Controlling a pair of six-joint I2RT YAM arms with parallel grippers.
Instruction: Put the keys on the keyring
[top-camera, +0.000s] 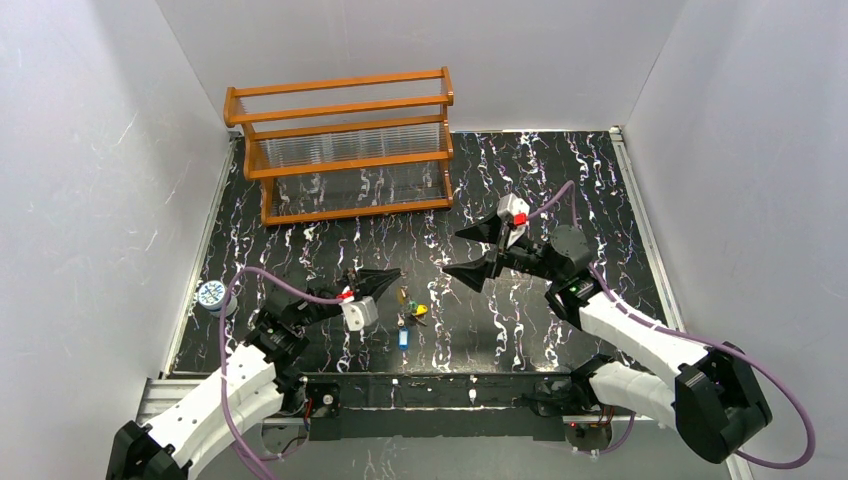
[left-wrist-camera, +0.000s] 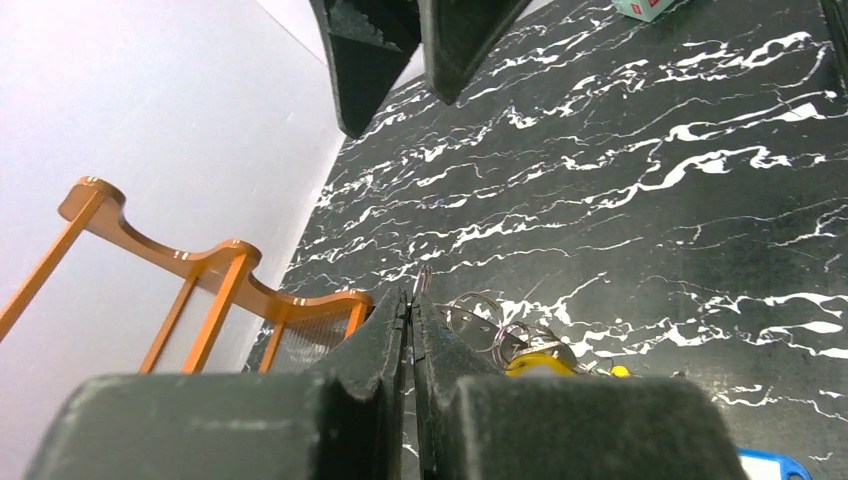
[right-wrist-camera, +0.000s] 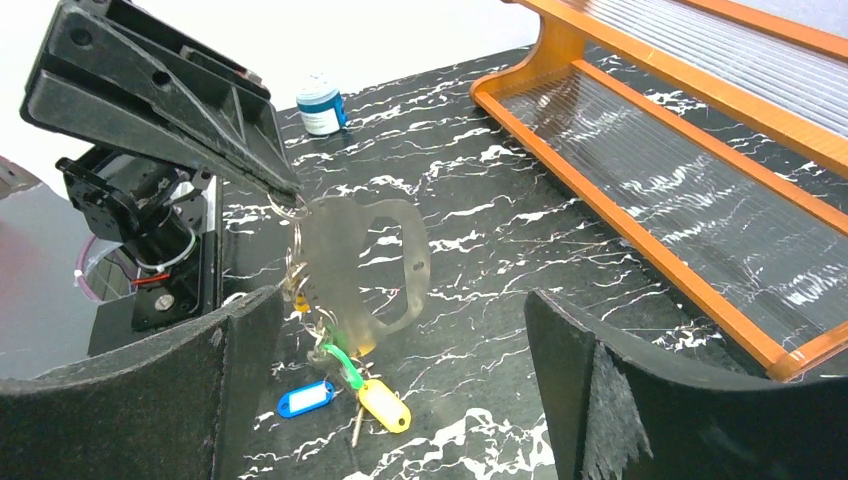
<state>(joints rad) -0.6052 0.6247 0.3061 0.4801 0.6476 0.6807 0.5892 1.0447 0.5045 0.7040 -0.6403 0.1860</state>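
Keyring: a thin silvery wire loop. We see it pinched at the very tips of the left pincer, whose black wedge-shaped fingers are clenched flat together on it.

A bunch hangs below the loop:
- a flat, see-through greyish tab w/ rounded corners
- small metal split rings
- the keys, tiny metal shanks w/ smooth plastic heads: yellow key, green key (the blue key is loose, apart from the bunch)

Yellow & blue seem to rest on the table, a glossy black top w/ white marble-like veins, but we can't tell for sure.

Rack: orange wooden rails, clear ribbed shelves. Keyring & bunch sit in front of the rack's right end, well apart from it. The left pincer reaches in from the left of them, also in front of the rack.

Right pincer stands released, fingers spread wide. It is front-right of the rack's right end, near the bunch but apart from it. In the right wrist view the bunch shows btwn its two dark, rough-edged fingers, beyond their tips.
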